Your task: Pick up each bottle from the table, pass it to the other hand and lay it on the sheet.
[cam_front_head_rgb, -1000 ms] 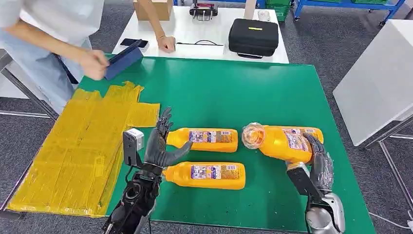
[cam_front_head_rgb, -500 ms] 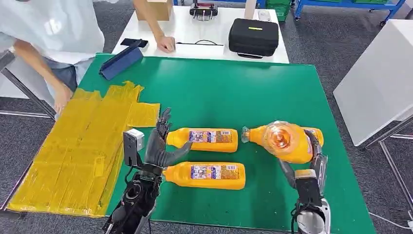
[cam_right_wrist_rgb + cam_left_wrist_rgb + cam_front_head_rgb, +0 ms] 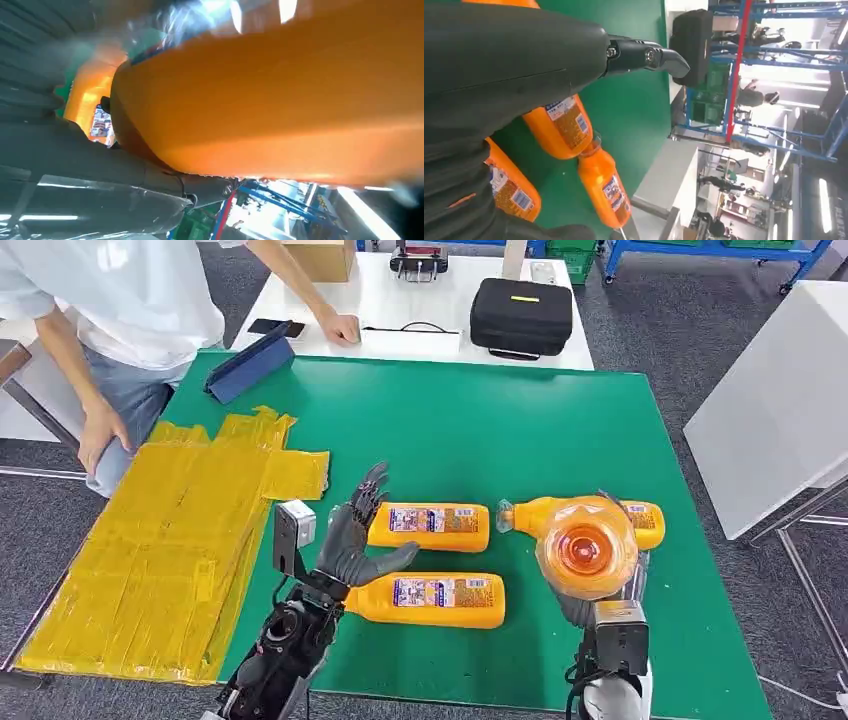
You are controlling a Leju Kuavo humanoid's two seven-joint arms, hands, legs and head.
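Observation:
My right hand grips an orange bottle and holds it up off the green table, one round end facing the head camera. In the right wrist view the held bottle lies across my right hand. Behind it a second orange bottle lies on its side. Two more labelled bottles lie at the table's middle, one farther and one nearer. My left hand hovers open at their neck ends, holding nothing. The yellow sheet covers the table's left side.
A person stands at the table's far left, one hand on the white table behind. A blue tablet case lies on the green table's back left corner. A black case sits on the white table. Another white table stands right.
My right hand has raised its bottle and turned it end-on to the camera, uncovering the bottle behind. My left hand shifted slightly right. The person let go of the blue case and straightened.

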